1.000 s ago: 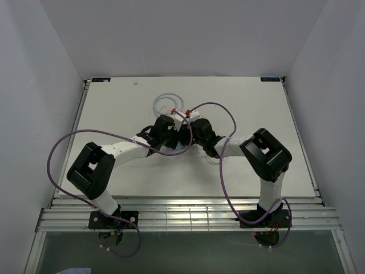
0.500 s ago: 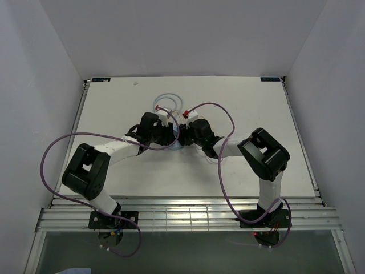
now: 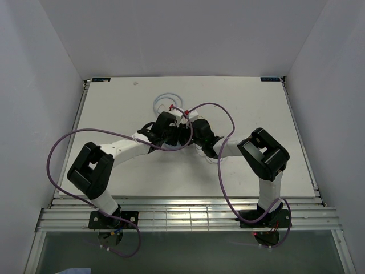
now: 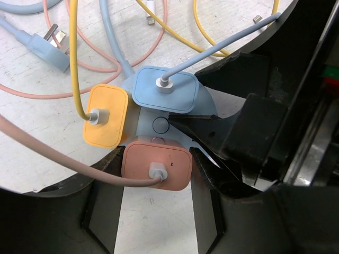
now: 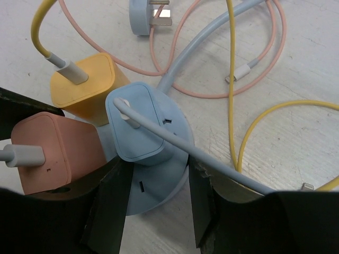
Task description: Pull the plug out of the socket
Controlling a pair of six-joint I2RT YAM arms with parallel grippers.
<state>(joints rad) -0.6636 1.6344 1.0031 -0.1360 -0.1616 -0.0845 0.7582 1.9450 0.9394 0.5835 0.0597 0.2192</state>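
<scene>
You have the pink plug in your grasp, and the pull itself is under way. The socket (image 5: pixel 159 193) is lying flat on the white surface (image 5: pixel 318 63) between the two arms, with a pink plug (image 4: pixel 157 165), a blue plug (image 5: pixel 136 127) and a yellow plug (image 5: pixel 87 84) all seated in its top. Your left gripper (image 4: pixel 155 157) is straddling the pink plug with a finger close against each flank, clamping it. Your right gripper (image 5: pixel 159 168) is reaching in from the opposite side, its fingers standing either side of the socket's near rim below the blue plug. Whether it is pinching the puck is unclear. The pull is asking for a firm squeeze on the pink plug and a straight lift away from the socket face while the right side is holding the puck down, since the loose pink, yellow and blue cords are lying tangled around it and could drag. No brand, label or lettering is showing legibly on the plugs or socket.
</scene>
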